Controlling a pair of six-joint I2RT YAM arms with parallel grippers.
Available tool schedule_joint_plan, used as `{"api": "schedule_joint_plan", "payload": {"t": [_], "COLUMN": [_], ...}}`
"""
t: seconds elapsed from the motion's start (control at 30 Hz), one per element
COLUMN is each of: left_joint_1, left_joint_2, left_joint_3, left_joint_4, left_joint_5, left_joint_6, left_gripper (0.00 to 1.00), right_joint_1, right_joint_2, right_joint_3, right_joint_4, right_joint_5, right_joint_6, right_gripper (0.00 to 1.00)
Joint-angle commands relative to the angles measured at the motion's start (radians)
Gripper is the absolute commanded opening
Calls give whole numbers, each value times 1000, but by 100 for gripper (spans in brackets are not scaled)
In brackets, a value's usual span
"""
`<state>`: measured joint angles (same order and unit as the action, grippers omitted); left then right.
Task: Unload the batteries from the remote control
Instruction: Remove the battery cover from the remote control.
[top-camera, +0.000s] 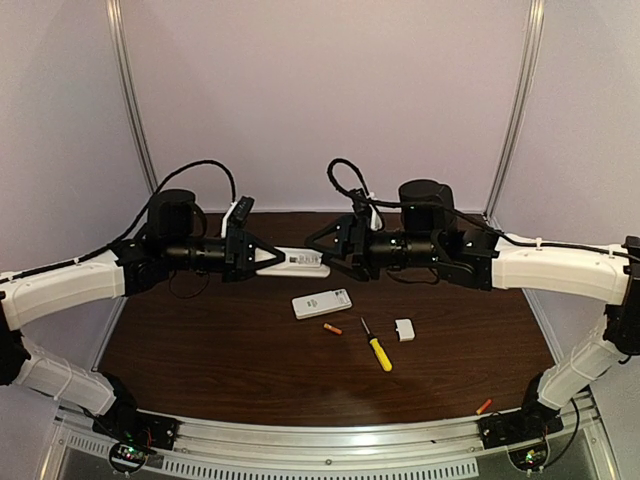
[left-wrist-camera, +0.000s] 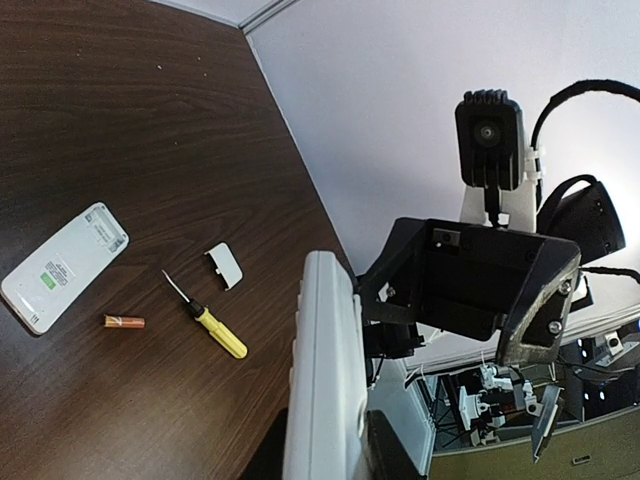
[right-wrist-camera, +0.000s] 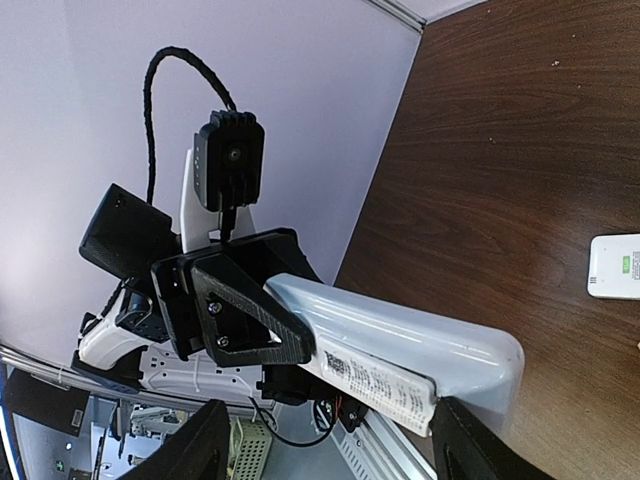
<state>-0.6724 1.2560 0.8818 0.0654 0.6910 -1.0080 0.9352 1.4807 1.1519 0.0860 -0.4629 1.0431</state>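
My left gripper (top-camera: 268, 258) is shut on one end of a white remote control (top-camera: 300, 262) and holds it level above the table. In the left wrist view the remote (left-wrist-camera: 325, 380) runs up between the dark fingers. My right gripper (top-camera: 322, 256) faces it, open, its wide jaws at the remote's free end (right-wrist-camera: 470, 355) without closing on it. The remote's labelled back (right-wrist-camera: 385, 380) shows, and any batteries inside it are hidden. One orange battery (top-camera: 332, 328) (left-wrist-camera: 125, 321) lies on the table. Another battery (top-camera: 484, 406) lies near the front right edge.
A second white remote (top-camera: 322, 303) (left-wrist-camera: 62, 267) (right-wrist-camera: 615, 266) lies on the brown table below the held one. A yellow-handled screwdriver (top-camera: 377, 346) (left-wrist-camera: 210, 320) and a small white cover (top-camera: 404, 329) (left-wrist-camera: 225, 265) lie to its right. Pale walls close the back and sides.
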Motion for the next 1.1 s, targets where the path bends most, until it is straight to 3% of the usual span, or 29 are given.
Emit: {"api": "schedule_joint_plan", "payload": {"t": [0.0, 1.07], "left_joint_1": [-92, -93], "left_joint_2": [20, 77], "left_joint_3": [19, 13], "left_joint_4": [196, 139], "left_joint_5": [205, 158], "left_joint_6": [44, 75], "left_gripper": [0, 0], "right_joint_1": [53, 28], "right_joint_2": [57, 81], "right_joint_3": [26, 71], "right_joint_4": [147, 102], "right_joint_5": [-189, -270], "right_joint_6": [15, -16], "right_gripper": [70, 70]}}
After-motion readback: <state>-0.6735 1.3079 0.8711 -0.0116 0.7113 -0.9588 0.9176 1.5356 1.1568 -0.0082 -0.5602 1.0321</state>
